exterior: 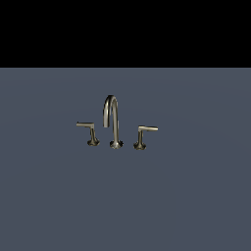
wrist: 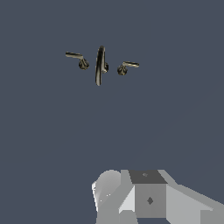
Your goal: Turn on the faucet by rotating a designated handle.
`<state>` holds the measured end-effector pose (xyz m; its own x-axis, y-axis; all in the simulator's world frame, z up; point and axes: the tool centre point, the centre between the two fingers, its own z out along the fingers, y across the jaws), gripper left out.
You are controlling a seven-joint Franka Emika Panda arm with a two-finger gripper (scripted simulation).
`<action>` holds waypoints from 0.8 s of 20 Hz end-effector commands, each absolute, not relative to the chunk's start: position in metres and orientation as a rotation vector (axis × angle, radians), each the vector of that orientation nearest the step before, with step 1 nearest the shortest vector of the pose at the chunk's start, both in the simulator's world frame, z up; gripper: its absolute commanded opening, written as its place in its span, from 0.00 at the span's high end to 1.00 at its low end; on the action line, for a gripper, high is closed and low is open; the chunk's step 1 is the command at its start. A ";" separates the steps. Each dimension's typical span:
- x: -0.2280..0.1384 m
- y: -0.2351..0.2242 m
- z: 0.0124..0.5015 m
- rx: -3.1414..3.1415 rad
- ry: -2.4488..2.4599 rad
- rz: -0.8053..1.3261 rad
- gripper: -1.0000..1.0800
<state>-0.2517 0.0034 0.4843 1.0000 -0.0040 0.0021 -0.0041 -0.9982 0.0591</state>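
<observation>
The faucet (exterior: 114, 122) stands on the grey table (exterior: 196, 196), its designated handle (exterior: 144, 135) at the exterior view's right, untouched. Only the arm's body (wrist: 148, 199) shows in the wrist view; whether the fingers are apart cannot be told.

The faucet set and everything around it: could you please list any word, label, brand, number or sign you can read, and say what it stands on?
There are none to read in either view.
The faucet, its designated handle and the twin lever are plain brushed metal.
The surface is bare grey-blue.
The robot arm in the wrist view shows only a small dark diamond mark, not lettering.
</observation>
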 end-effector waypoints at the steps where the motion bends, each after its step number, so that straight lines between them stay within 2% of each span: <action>1: -0.252 0.003 0.484 3.082 -0.006 0.003 1.00; 16: -0.228 0.015 0.451 3.079 -0.223 0.002 1.00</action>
